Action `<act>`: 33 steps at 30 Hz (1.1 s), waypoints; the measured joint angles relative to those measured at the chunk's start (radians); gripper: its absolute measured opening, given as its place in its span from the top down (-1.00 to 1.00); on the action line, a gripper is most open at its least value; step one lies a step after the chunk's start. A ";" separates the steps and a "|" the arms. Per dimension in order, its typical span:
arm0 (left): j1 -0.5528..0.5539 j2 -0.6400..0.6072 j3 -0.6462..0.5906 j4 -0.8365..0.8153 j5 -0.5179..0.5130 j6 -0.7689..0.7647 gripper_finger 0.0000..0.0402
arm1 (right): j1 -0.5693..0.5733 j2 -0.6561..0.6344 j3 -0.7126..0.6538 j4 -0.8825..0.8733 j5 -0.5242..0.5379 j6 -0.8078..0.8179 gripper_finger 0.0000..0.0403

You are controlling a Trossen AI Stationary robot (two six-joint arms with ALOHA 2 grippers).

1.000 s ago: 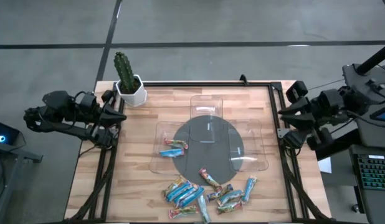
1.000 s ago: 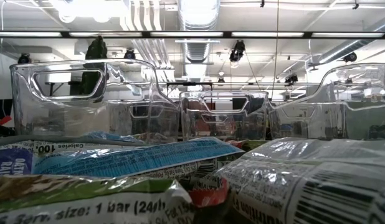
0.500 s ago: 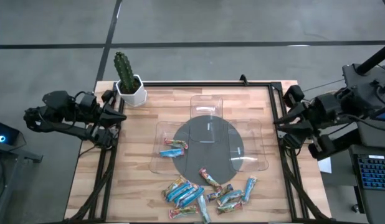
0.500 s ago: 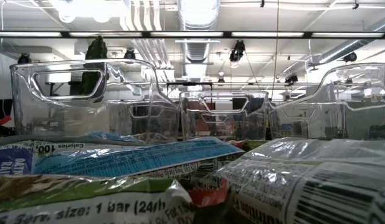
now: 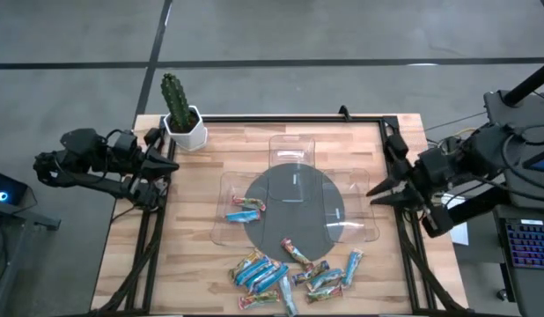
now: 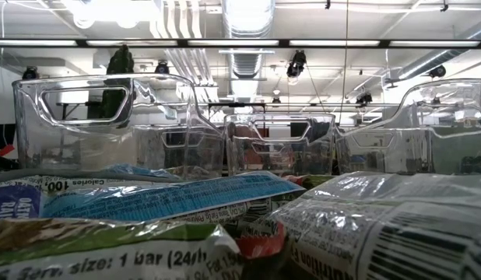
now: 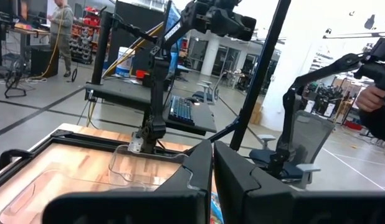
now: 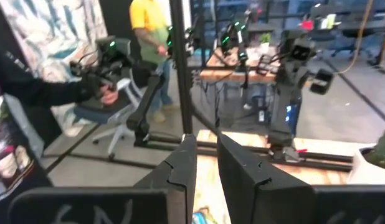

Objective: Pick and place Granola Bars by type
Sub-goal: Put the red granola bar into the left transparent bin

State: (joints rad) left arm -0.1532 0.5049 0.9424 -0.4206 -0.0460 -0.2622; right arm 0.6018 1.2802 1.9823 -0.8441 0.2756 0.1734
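Several granola bars, mostly blue and teal with some red-orange, lie in a loose heap on the wood near the table's near edge. Two more bars lie flat in the left clear tray. The low view shows the heap from close up. My left gripper waits at the table's left edge, its fingers together. My right gripper hovers at the right tray's right rim, well off the bars, with only a narrow slit between its fingers. Neither gripper holds anything.
Three clear plastic trays stand around a grey round disc: a left one, a far one and a right one. A potted cactus sits at the far left corner. Black frame rails run along the table's edges. People show in the room beyond.
My right gripper has moved from over the rail at the table's right side toward the table's left and toward the near edge, reaching in over the right tray's rim. The bars and trays have kept still.
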 joint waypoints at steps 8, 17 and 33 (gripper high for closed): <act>0.000 0.000 0.000 -0.002 0.000 -0.001 1.00 | -0.045 0.102 0.123 -0.148 -0.049 0.019 0.80; 0.000 0.000 0.000 -0.003 0.000 0.000 1.00 | -0.106 0.185 0.203 -0.252 -0.052 0.030 0.81; 0.000 0.000 0.000 -0.008 -0.001 -0.003 1.00 | -0.205 0.282 0.238 -0.287 -0.184 0.043 0.96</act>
State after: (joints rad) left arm -0.1528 0.5049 0.9424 -0.4286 -0.0471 -0.2653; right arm 0.3973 1.5625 2.2207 -1.1306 0.0918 0.2159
